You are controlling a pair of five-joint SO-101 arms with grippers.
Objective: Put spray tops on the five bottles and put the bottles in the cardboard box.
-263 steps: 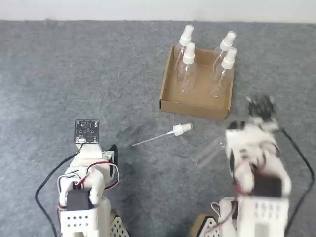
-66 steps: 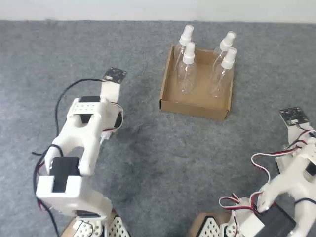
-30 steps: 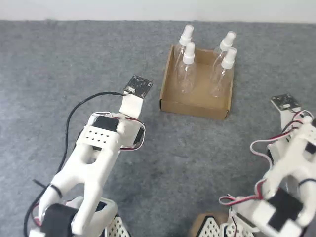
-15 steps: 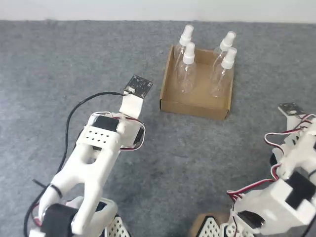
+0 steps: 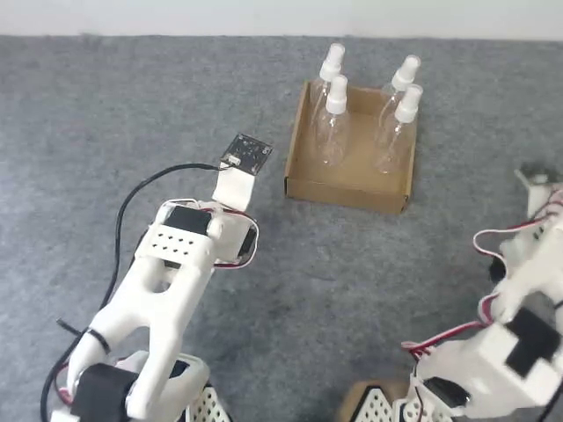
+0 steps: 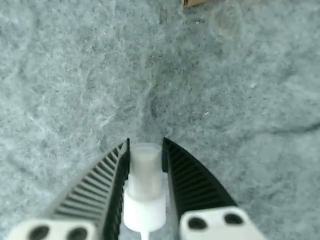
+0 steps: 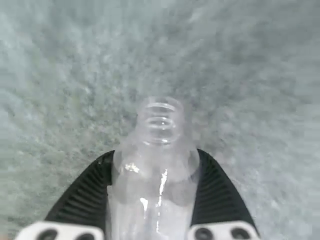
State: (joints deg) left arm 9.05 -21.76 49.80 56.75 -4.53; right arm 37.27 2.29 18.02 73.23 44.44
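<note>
Left gripper [image 6: 145, 146]: fingers gripped the white spray top [image 6: 145, 192] above the grey carpet [image 6: 225, 100]. Cardboard box [image 5: 347, 195]: held four capped bottles [image 5: 334, 123]. Right gripper [image 7: 155, 154]: fingers held the fifth bottle [image 7: 159, 125], neck open. Step judged: capping. Next move needed the top aligned with the neck.

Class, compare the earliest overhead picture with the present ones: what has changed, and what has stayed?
The loose spray top has left the carpet and sits in the left hand; the uncapped bottle now sits in the right hand. The left arm has come forward toward the cardboard box; the right arm has swung outward. The four capped bottles in the box stayed put.
</note>
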